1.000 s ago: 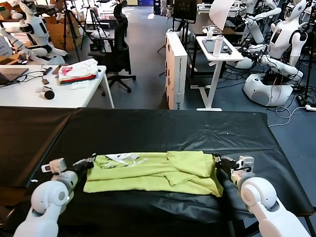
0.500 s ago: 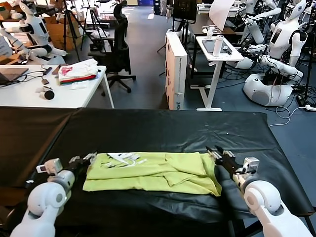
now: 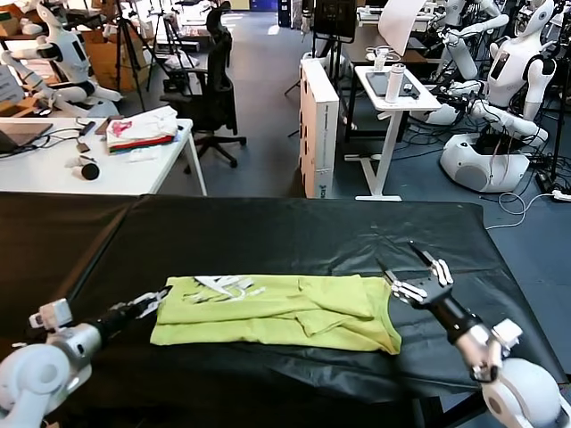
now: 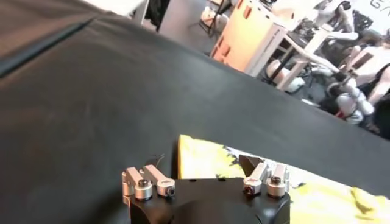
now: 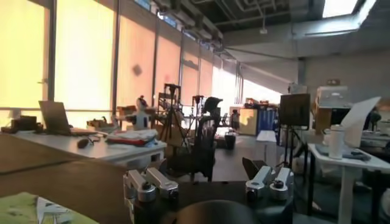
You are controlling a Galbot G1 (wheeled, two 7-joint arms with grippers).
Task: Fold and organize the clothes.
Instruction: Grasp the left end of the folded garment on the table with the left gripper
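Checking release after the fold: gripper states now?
Left gripper: open, empty, at the T-shirt's left edge.
Right gripper: open, empty, raised.

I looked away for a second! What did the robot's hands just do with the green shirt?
Both let go. The left gripper and right gripper opened and pulled back from the ends of the T-shirt; the right one also lifted. The shirt stayed folded on the black table.

The lime yellow-green T-shirt point(image 3: 285, 312) lies folded into a long flat band across the lower middle of the frame, on the black table point(image 3: 294, 236). Its white printed label shows at the upper left end, and loose creased layers, possibly a sleeve, overlap toward the right end.
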